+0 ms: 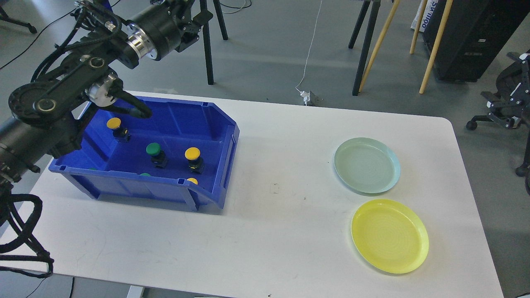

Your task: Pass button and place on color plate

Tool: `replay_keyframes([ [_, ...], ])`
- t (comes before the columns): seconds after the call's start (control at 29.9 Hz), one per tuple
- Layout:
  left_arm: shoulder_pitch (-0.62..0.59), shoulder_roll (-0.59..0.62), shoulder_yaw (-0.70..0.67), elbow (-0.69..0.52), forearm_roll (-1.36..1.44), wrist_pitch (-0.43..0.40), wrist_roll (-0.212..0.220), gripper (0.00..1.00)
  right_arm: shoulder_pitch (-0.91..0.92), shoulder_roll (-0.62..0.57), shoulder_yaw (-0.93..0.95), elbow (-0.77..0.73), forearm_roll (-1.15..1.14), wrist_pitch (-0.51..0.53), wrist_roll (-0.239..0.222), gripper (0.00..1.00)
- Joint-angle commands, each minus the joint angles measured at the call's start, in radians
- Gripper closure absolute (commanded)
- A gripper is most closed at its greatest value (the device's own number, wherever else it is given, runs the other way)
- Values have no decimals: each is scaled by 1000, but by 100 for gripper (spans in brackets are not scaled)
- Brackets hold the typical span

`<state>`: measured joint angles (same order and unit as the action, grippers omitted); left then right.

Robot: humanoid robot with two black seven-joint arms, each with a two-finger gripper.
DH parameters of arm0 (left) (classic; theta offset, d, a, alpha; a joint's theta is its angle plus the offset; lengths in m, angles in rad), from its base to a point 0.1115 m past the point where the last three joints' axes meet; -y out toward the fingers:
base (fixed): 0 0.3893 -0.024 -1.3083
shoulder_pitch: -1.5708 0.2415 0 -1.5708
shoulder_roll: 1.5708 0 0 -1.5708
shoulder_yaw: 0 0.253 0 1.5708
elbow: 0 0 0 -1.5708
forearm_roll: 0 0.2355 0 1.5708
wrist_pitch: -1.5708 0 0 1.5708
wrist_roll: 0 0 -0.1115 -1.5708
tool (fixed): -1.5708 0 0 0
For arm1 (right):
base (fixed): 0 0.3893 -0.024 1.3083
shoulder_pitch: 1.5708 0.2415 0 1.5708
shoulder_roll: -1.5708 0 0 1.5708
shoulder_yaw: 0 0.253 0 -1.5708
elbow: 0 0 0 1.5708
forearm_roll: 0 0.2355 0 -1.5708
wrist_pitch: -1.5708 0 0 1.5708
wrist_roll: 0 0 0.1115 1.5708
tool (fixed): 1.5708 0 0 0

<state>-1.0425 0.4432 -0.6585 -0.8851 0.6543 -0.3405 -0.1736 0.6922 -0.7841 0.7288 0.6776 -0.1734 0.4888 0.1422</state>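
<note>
A blue bin [225, 136] on the left of the white table holds push buttons: a yellow one [114, 123] at the back left, a green one [153, 149] in the middle, a yellow one [192, 153] to its right, and others half hidden behind the front wall. A pale green plate [367, 165] and a yellow plate [389, 236] lie empty at the right. My left gripper [188, 18] is high above the bin's back edge, partly cut off by the top edge, with its fingers not distinguishable. My right gripper [503, 105] shows at the right edge, off the table, dark and unclear.
The white table [281, 198] has its far edge behind the bin and plates. Behind it on the floor stand black stand legs [364, 45], wooden poles [432, 45], a black cabinet [472, 37] and a power cable.
</note>
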Motion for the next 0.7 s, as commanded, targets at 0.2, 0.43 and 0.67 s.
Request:
replay_keyframes([
  [0.2, -68, -3, -10, 131, -30, -148, -73, 2, -5, 3, -11, -1, -1, 0, -3, 1],
  [0.43, -108, 207, 131, 91, 85, -148, 66, 4, 0, 8, -14, 0, -2, 0, -10, 1],
  [0.67, -113, 322, 134, -104, 391, -148, 22, 0, 18, 8, -16, -3, -3, 0, -9, 1],
])
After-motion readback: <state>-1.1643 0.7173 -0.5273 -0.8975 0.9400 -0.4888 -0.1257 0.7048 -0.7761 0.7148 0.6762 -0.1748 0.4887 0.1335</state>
